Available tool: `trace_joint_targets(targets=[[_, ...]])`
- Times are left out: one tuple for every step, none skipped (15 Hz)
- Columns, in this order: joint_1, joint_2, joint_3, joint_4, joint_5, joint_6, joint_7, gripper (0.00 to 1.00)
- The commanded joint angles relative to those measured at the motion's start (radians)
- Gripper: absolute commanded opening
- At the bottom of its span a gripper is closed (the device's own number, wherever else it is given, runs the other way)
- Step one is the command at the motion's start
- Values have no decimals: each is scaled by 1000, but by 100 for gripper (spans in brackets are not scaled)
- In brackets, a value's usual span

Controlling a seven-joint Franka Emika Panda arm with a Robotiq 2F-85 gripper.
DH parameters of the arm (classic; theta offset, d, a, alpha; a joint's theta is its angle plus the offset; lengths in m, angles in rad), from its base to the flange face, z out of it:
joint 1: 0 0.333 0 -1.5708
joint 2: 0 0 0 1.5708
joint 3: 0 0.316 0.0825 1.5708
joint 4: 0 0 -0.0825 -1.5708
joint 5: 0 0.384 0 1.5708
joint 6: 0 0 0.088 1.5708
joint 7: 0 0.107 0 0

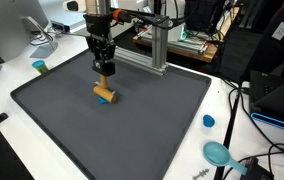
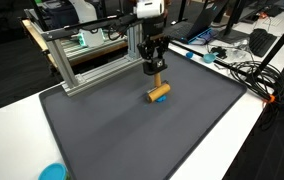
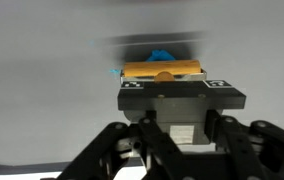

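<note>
My gripper (image 1: 103, 70) (image 2: 155, 68) hangs over the far middle of a dark grey mat (image 1: 162, 125) (image 2: 122, 130). It looks shut on the tan wooden handle of a tool held upright below the fingers. Right under it a tan wooden cylinder (image 1: 103, 96) (image 2: 159, 93), the tool's head, is joined to the handle's lower end. In the wrist view the gripper (image 3: 182, 125) fills the lower half. The cylinder (image 3: 162, 71) lies crosswise beyond it, with a blue piece (image 3: 162, 55) behind.
An aluminium frame (image 1: 147, 45) (image 2: 92, 50) stands at the mat's far edge behind the gripper. A blue cap (image 1: 208, 121) and a teal object (image 1: 219, 153) lie off the mat on the white table. A teal cup (image 1: 40, 67) stands there too. Cables (image 2: 244, 72) run along one side.
</note>
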Motion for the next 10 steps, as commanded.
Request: trace_joint_targets(targets=[[22, 46, -22, 35, -38, 20, 57, 22], [26, 54, -24, 40, -44, 29, 66, 22], [28, 60, -24, 41, -46, 42, 74, 22], [29, 66, -20, 43, -39, 58, 81, 22], [30, 69, -21, 45, -34, 75, 92, 22], [30, 74, -19, 49, -25, 88, 98, 22], [32, 79, -22, 53, -28, 88, 107, 22], [34, 85, -23, 58, -30, 89, 112, 22], [34, 89, -23, 61, -28, 89, 116, 22], [35, 95, -25, 69, -33, 71, 118, 22]])
